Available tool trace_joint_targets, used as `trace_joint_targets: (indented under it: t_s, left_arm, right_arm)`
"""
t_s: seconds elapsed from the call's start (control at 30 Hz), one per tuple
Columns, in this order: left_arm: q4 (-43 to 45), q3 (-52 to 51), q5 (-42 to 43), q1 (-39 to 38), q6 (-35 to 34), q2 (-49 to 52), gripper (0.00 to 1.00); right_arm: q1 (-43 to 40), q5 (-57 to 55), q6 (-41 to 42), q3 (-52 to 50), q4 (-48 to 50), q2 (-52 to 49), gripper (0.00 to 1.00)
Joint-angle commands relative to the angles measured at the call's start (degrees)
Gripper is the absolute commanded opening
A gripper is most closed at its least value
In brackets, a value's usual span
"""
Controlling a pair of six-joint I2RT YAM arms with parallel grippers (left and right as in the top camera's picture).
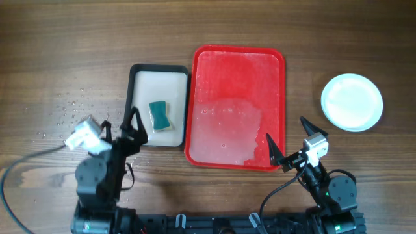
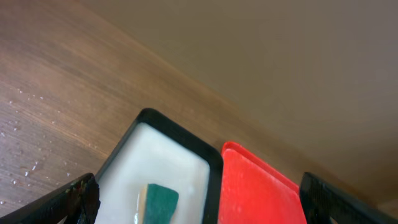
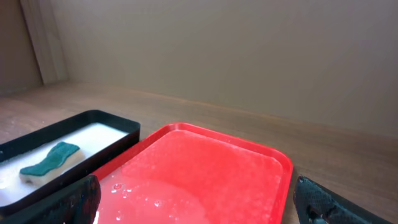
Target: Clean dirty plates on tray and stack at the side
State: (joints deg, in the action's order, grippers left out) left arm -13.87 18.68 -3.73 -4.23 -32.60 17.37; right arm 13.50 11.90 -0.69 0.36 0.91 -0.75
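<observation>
The red tray lies mid-table, wet with a soapy film, and no plates are on it. It also shows in the left wrist view and the right wrist view. A stack of plates with a white one on top sits on the table at the right, clean of smears. My left gripper is open and empty at the near edge of the small black-rimmed tray. My right gripper is open and empty at the red tray's near right corner.
A black-rimmed tray with cream inside stands left of the red tray and holds a green sponge, also seen in the left wrist view and the right wrist view. Water drops dot the table's left.
</observation>
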Motion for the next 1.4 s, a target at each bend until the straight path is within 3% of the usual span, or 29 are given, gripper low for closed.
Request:
trace_joint_targets:
  t_s: [0.0,0.1,0.27,1.37]
  left_arm:
    - [1.16,-6.45,1.84,2.78,2.21,-10.10,1.00]
    - [2.47,-10.84,1.79,3.52,3.91,-17.38,1.00]
    - [9.62,-18.34,2.10,3.82,4.13,-17.18,1.00]
    - [9.92,-18.34,1.99,3.82,5.40,-17.05,1.00]
  right_arm:
    - [-0.20,-0.37,0.81,-0.07,0.11,0.55,1.00]
    - [-0.20,-0.37,0.83,-0.07,0.11,0.55,1.00]
    - [-0.20,-0.37,0.83,-0.07,0.11,0.55,1.00]
    - [-0.20,-0.37,0.81,-0.07,0.11,0.55,1.00]
